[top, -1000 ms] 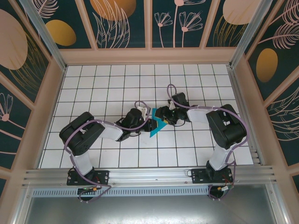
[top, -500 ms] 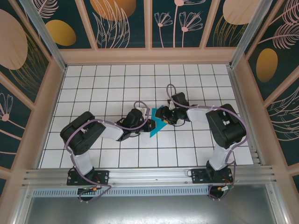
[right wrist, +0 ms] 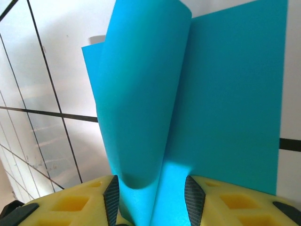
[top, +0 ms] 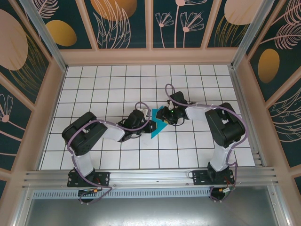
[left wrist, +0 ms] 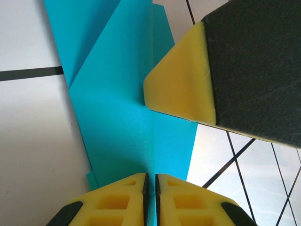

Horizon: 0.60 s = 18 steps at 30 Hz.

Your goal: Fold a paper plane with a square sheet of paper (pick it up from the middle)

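The square sheet of paper (top: 156, 128) is a creased, pointed teal shape lying on the white grid near the table's middle. My left gripper (top: 149, 125) reaches it from the left. In the left wrist view the left gripper (left wrist: 151, 181) is slightly open over the middle crease of the paper (left wrist: 117, 108), and one yellow finger (left wrist: 183, 80) of the right gripper rests on the sheet's far side. My right gripper (top: 164, 117) comes in from the right. In the right wrist view the right gripper (right wrist: 153, 193) stands open, with a curled flap of the paper (right wrist: 141, 94) rising between its pads.
The white tiled table (top: 113, 84) is walled by a patterned back panel (top: 150, 23) and side panels. A metal rail (top: 150, 176) runs along the near edge by the arm bases. Both arms crowd the middle of the grid.
The right arm's wrist has shifted a little left, toward the paper. The left arm and the paper have hardly moved.
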Motion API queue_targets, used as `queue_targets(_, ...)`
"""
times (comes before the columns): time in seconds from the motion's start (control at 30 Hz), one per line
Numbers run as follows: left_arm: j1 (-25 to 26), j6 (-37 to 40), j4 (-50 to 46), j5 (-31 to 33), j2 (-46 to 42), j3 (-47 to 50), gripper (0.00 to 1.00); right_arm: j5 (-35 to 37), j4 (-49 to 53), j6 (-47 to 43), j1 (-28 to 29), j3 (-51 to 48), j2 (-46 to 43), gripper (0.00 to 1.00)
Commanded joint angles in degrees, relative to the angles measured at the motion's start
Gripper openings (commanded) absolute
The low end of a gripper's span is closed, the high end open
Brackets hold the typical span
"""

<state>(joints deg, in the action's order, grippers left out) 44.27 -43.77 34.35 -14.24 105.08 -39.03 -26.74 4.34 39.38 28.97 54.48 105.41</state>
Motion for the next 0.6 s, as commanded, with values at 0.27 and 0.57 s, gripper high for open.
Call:
queue_targets(0.27, -0.1, 0.9, -3.4, 2.5, 0.8, -0.9, 0.14, 13.1, 8.8, -2.0, 1.7, -1.4, 9.2, 0.47)
queue_targets(0.57, -0.1, 0.8, -3.7, 2.5, 1.2, -1.1, 0.14, 14.2, 9.7, -2.0, 2.1, -1.0, 10.1, 0.47)
